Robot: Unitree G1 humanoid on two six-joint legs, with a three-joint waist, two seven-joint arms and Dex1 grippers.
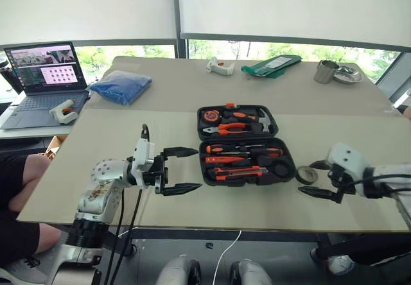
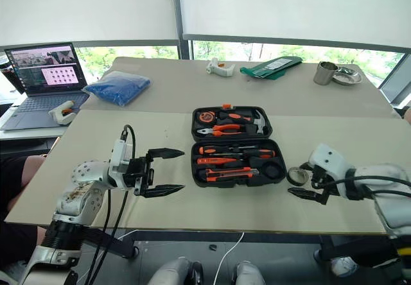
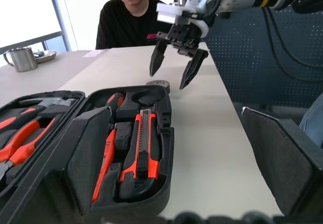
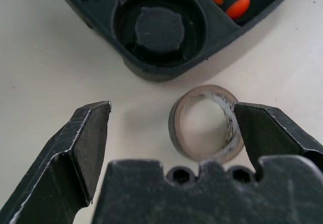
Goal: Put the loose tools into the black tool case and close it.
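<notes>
The black tool case (image 1: 237,145) lies open at mid-table. Its near half holds two orange-and-black screwdrivers (image 1: 247,150) and the utility knife (image 3: 141,158). Its round recess (image 4: 155,30) holds nothing. The small dark tape roll (image 1: 306,174) lies flat on the table just right of the case. My right gripper (image 1: 319,180) hangs open just over the tape roll (image 4: 207,130), which sits by one finger (image 4: 272,133) and is not gripped. My left gripper (image 1: 180,169) stands open and level to the left of the case, holding nothing.
Pliers, a hammer and a tape measure fill the case's far half (image 1: 234,121). At the back are a blue bag (image 1: 120,86), a white glue gun (image 1: 220,67), a green packet (image 1: 273,65) and a metal cup (image 1: 326,71). A laptop (image 1: 45,73) stands far left. A person (image 3: 133,17) sits at the table's right side.
</notes>
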